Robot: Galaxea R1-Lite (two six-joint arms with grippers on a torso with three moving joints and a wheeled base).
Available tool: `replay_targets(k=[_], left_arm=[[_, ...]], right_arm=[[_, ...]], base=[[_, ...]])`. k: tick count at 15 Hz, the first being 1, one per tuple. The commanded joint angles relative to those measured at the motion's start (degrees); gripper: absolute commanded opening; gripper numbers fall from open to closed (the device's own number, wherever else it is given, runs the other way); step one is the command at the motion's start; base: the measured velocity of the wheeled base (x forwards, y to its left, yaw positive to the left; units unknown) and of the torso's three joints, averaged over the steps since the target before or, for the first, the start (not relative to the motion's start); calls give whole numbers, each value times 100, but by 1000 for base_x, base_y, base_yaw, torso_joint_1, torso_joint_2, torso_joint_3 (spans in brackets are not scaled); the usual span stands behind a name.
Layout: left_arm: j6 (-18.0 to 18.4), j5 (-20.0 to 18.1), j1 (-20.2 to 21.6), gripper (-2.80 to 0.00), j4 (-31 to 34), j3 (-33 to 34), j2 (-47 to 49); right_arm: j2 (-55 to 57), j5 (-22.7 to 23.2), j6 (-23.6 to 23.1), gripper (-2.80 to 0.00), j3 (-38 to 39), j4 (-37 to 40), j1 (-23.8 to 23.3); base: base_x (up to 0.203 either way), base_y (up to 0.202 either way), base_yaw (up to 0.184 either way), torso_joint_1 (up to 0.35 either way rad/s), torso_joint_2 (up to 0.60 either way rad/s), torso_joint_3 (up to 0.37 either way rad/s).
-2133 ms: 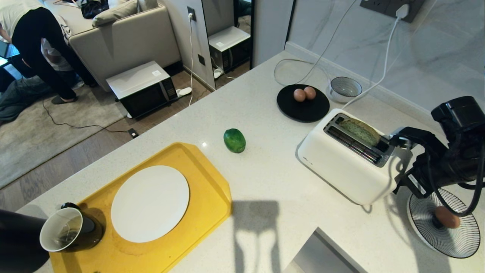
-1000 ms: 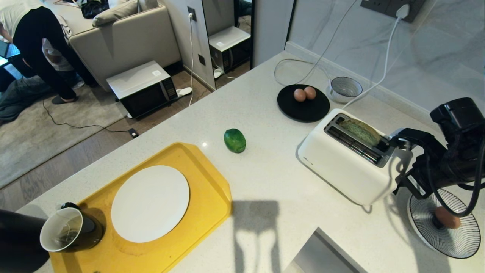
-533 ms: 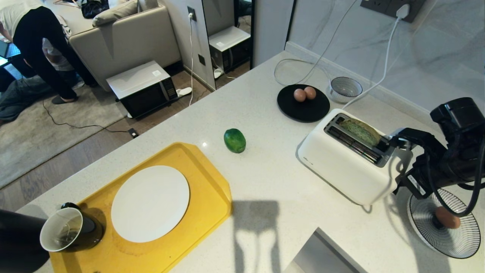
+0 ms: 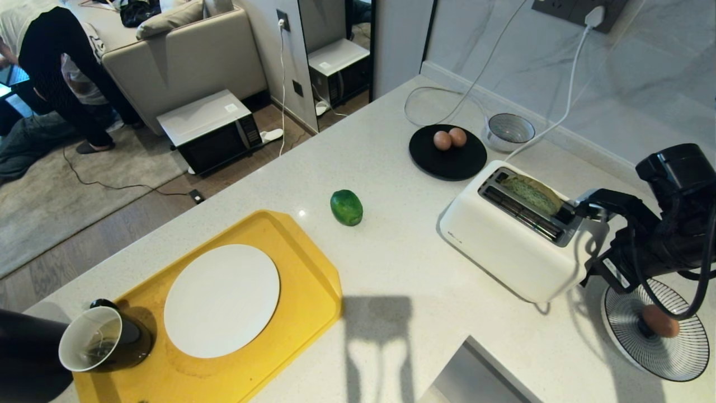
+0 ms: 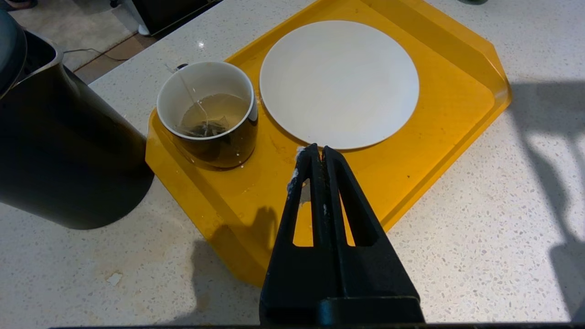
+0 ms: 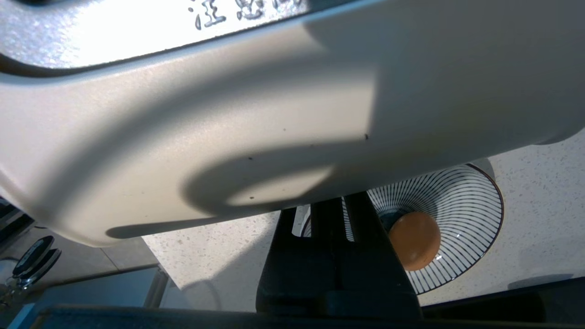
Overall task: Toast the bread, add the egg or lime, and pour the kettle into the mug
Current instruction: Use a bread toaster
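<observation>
Your right claw (image 4: 584, 208), pinched shut and empty, sits at the toaster's (image 4: 512, 246) end to work its lever, the bread (image 4: 534, 193) already slotted.

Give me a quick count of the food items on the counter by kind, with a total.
Eggs: 3, two on the black plate at and, one in the striped bowl at
Lime: 1
Bread: 1, in the toaster
Total: 5
</observation>
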Motion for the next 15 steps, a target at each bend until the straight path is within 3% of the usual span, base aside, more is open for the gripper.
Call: replay_targets(k=[1, 15], left_arm=[[0, 1, 1, -280, -4, 1, 9], [0, 1, 1, -280, -4, 1, 9]], right_arm=[[-11, -19, -17, -280, -7, 14, -1], [-13, -25, -17, -280, -25, 5, -9]], base=[[0, 0, 0, 0, 0, 0], [0, 0, 0, 0, 0, 0]])
